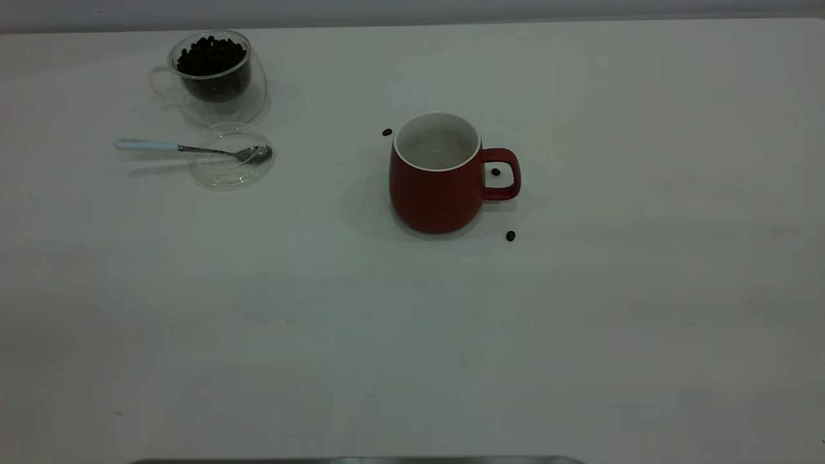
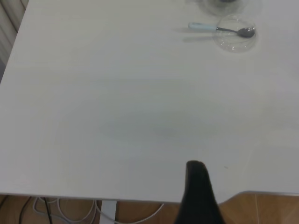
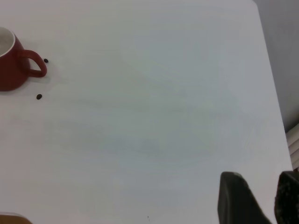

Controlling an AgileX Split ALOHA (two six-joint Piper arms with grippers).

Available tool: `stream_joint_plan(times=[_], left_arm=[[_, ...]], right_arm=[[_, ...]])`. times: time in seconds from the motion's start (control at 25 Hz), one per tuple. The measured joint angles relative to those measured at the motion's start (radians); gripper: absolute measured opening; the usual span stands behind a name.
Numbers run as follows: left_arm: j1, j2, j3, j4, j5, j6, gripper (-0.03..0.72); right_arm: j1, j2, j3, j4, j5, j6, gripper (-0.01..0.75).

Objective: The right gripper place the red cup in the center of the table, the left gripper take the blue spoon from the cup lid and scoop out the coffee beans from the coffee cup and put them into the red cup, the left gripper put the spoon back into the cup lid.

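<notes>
The red cup (image 1: 438,174) stands upright near the middle of the counter (image 1: 412,335), its handle toward the right arm's side, and its white inside looks bare of beans. Three loose beans (image 1: 510,236) lie on the counter close around it, one showing through the handle loop. Well to the left, the spoon (image 1: 187,149) rests with its bowl in the lid (image 1: 232,156) and its pale handle jutting out past the rim, away from the red cup. Just behind the lid stands the coffee cup (image 1: 213,77), heaped with beans.

Both arms hang back at the counter's near edge. The right gripper (image 3: 259,198) shows two dark fingers spread with a gap between them, holding nothing. Of the left gripper (image 2: 198,191) only one dark finger shows, so whether it is open cannot be told.

With the red cup apparently placed, the step in hand is likely the spoon pickup. It would go best by pinching the overhanging blue handle, clear of the glass rim, and lifting level so the lid does not skid.
</notes>
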Motion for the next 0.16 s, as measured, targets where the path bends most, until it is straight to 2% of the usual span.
stream_joint_plan(times=[0.16], left_arm=[[0.000,0.000,0.000,0.000,0.000,0.000,0.595]], right_arm=[[0.000,0.000,0.000,0.000,0.000,0.000,0.239]])
